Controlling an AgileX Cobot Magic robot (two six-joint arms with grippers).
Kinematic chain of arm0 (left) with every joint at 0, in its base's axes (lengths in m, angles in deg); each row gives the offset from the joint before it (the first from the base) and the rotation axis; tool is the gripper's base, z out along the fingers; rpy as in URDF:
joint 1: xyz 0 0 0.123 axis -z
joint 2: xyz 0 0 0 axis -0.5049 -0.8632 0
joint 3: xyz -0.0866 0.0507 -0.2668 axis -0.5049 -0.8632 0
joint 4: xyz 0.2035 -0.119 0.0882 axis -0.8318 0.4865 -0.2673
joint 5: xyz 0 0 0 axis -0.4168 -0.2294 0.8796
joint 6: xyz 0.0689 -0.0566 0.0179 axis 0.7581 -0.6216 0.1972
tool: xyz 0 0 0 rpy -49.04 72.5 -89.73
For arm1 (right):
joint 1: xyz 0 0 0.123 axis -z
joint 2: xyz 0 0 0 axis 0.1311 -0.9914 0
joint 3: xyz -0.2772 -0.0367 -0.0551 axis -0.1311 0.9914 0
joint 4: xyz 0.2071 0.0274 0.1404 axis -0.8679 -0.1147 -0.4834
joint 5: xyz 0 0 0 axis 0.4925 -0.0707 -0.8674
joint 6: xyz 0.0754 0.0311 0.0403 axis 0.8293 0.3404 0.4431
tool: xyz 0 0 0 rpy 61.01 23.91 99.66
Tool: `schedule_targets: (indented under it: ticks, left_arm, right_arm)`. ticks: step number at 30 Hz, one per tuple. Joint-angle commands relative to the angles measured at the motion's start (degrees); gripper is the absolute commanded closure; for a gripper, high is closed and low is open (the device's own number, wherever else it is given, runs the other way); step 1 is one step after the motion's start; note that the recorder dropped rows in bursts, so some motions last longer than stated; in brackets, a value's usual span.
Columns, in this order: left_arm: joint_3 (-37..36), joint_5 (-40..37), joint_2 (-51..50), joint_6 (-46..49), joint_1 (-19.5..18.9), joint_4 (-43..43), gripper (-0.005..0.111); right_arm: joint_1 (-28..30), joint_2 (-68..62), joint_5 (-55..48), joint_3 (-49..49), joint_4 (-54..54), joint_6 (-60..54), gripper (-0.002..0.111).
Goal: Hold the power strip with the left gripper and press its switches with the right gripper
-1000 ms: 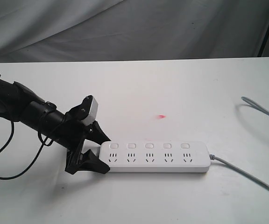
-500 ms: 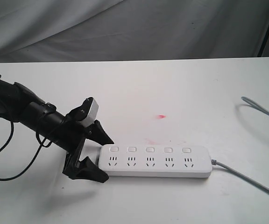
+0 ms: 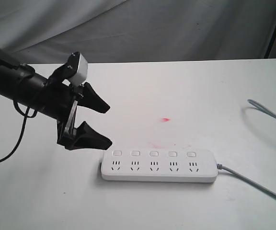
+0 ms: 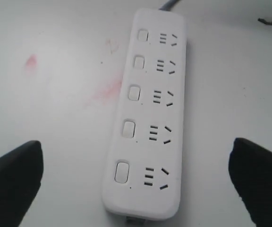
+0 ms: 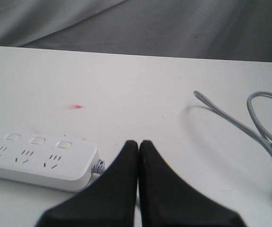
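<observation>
The white power strip (image 3: 159,165) lies flat on the white table, its grey cord (image 3: 258,184) leaving its right end. Its switches (image 3: 154,154) form a row along the far side, one over each socket. My left gripper (image 3: 108,125) hangs open in the air up and to the left of the strip's left end, touching nothing. In the left wrist view the strip (image 4: 174,118) and switches (image 4: 134,92) lie between and beyond the wide-spread jaws of the left gripper (image 4: 137,151). My right gripper (image 5: 138,143) is shut and empty, near the strip's (image 5: 37,158) cord end; the exterior view does not show it.
The grey cord loops (image 3: 272,112) over the table's right side and shows as curved strands (image 5: 249,127) in the right wrist view. A small red mark (image 3: 166,119) sits on the table (image 3: 176,86) behind the strip. Grey cloth (image 3: 176,28) hangs behind.
My left gripper, which straddled the strip's left end, opened wider and rose up and to the left, clear of it. The strip slid slightly toward the front edge.
</observation>
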Motion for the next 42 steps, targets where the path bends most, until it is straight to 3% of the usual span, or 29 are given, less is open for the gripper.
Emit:
schedule_targets:
  ticks: [1,5,7,13,37,42]
  left_arm:
    - [0.17,-0.32,3.93,-6.82,0.36,0.73,0.025]
    - [0.17,-2.12,5.65,-10.38,0.36,0.73,0.075]
    - [0.17,-4.54,6.34,-10.38,0.36,0.44,0.106]
    - [0.17,-11.42,6.83,-10.08,0.36,0.76,0.106]
    - [0.17,-10.83,6.83,-9.93,0.36,-0.58,0.106]
    - [0.17,-2.18,10.74,-12.19,0.36,-0.05,0.106]
  right_arm:
    - [-0.31,0.30,0.02,0.15,-0.33,0.03,0.108]
    - [-0.31,0.30,0.02,0.15,-0.33,0.03,0.108]
    - [-0.31,0.30,0.02,0.15,-0.33,0.03,0.108]
    - [-0.31,0.30,0.02,0.15,-0.33,0.03,0.108]
    - [-0.31,0.30,0.02,0.15,-0.64,0.03,0.108]
    - [-0.31,0.30,0.02,0.15,-0.64,0.03,0.108]
